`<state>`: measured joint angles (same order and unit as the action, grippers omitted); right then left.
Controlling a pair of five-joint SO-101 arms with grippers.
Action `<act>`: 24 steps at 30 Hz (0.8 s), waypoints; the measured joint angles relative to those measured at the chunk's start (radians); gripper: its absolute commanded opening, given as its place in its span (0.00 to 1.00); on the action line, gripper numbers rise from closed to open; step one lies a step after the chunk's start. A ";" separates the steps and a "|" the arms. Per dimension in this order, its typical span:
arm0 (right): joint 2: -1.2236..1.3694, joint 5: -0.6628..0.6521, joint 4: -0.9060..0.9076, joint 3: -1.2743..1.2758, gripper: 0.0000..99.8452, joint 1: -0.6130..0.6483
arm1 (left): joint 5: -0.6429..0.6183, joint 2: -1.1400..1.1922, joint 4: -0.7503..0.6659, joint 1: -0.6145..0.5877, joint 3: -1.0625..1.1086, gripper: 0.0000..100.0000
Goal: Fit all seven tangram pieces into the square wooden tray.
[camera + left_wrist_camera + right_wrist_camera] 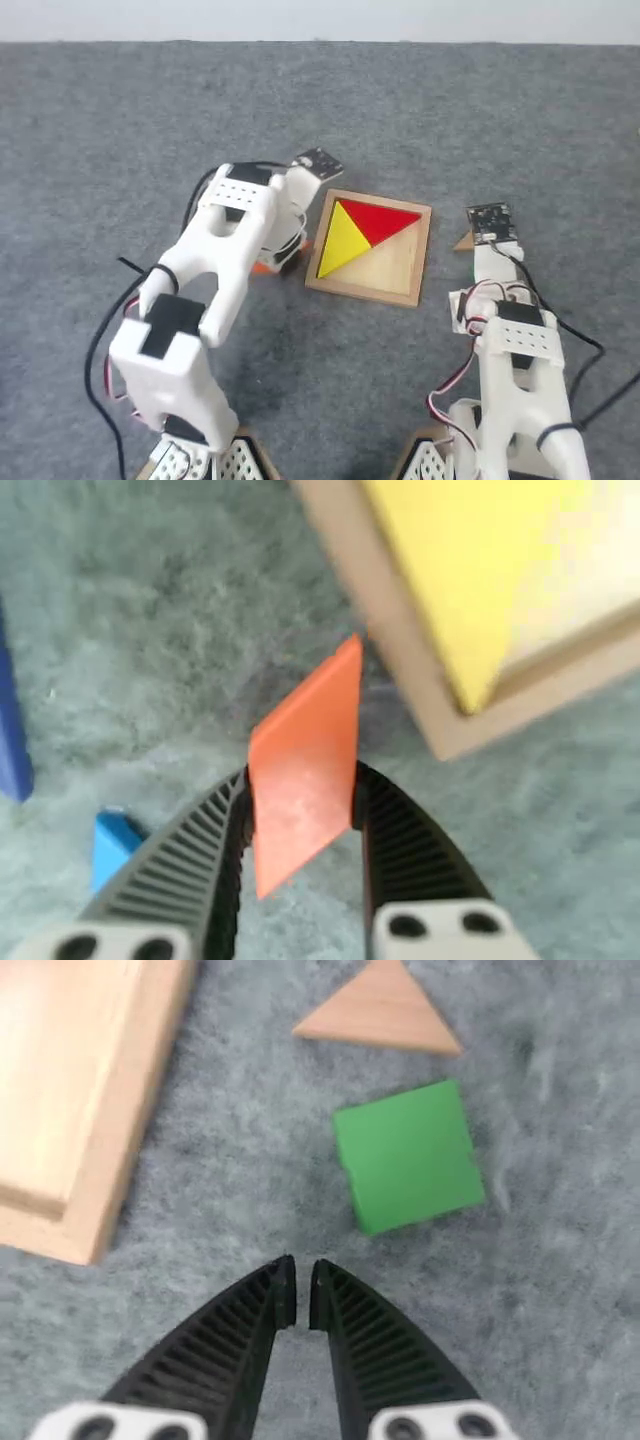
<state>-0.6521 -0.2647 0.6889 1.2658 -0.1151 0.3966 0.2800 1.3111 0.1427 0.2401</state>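
Left claw [303,780]: clamped on the orange piece [305,730], one jaw on each of two opposite side edges. The piece is held flat and juts forward past the fingertips. I cannot tell whether it is touching the worktop [120,120].
Right claw [302,1295]: jaws drawn almost together with only a thin slit between the tips, and nothing held.
Tray: the square wooden tray [400,660] lies just ahead of the left claw, its near corner close to the tip of the orange piece but apart from it. One corner of it also lies ahead of the right claw, off to one side.
Done: the yellow triangle [343,248] and the red triangle [384,220] lie flat inside the tray, meeting along one edge. That makes two of seven. The rest of the tray floor is bare wood.
In hand: the orange piece, judged to be third in line for the tray.
Left, by the right claw: the green square [408,1156] lies just ahead of the claw tips on the worktop. The plain wooden triangle [380,1012] lies beyond it, and the two are apart.
Left, by the left claw: the light blue piece [115,845] lies close beside one jaw. The dark blue piece [12,730] is farther out on the same side, too cut off to tell its shape.
Progress: early, by my judgement, with five pieces outside the tray, counting the one being held.
Writing: no readable print on the tray or the pieces.
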 measured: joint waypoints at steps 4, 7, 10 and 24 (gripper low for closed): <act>0.000 0.000 0.000 0.000 0.04 -0.066 | -0.055 -0.046 0.087 0.055 -0.089 0.01; 0.000 0.012 0.000 0.000 0.04 -0.120 | -0.098 -0.049 0.140 0.107 -0.181 0.01; 0.000 0.054 0.000 -0.021 0.04 -0.186 | -0.167 -0.049 0.152 0.192 -0.241 0.01; 0.000 0.078 0.000 -0.035 0.04 -0.207 | -0.511 0.407 0.152 0.397 -0.740 0.01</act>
<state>-0.6521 -0.1864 0.6889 1.2306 -0.3222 -0.1143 0.6866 1.4630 0.5401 -0.4994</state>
